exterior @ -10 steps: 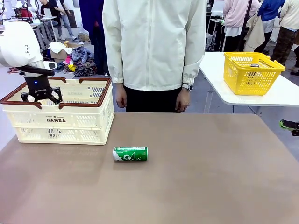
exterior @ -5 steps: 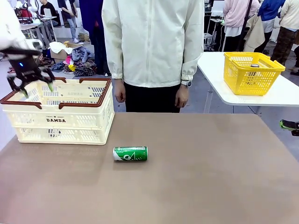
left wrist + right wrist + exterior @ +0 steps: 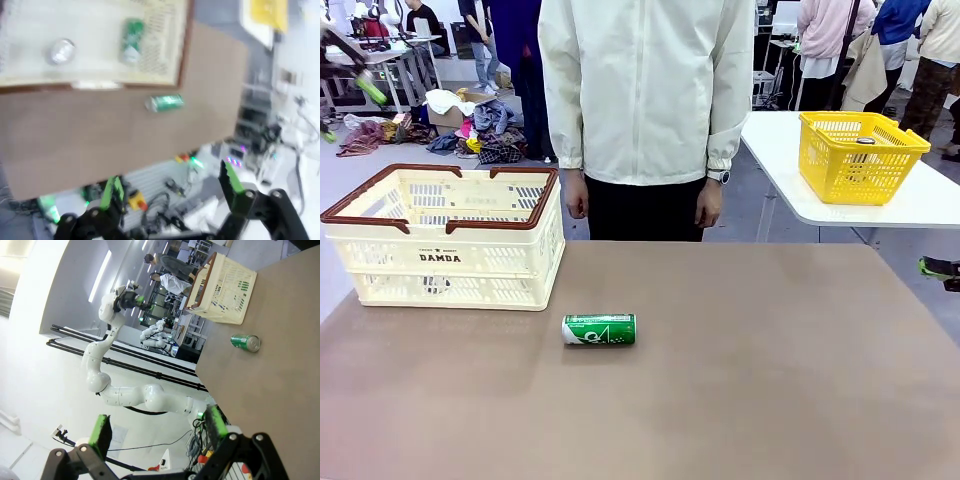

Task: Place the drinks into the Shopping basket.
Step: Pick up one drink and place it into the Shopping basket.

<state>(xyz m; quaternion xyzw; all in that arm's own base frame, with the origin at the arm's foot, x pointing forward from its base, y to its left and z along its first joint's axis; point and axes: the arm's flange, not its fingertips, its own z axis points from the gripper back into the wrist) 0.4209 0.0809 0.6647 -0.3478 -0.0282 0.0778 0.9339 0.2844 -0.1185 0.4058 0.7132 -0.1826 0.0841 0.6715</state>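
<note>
Left hand (image 3: pixel 170 180): jaws spread wide, nothing held, raised well above the Shopping basket (image 3: pixel 440 258), which sits at the far-left corner of the surface (image 3: pixel 770 380). Right hand (image 3: pixel 157 420): likewise wide open and empty, held well away from the cans. One green can (image 3: pixel 599 329) is seen lying on its side on the surface, near the basket's front right corner but apart from it. Inside the basket, a second green can (image 3: pixel 131 40) is seen lying flat, with a silver can top (image 3: pixel 62 50) near it; that can's colour cannot be told. A person (image 3: pixel 645 100) is stood at the far edge, arms down.
</note>
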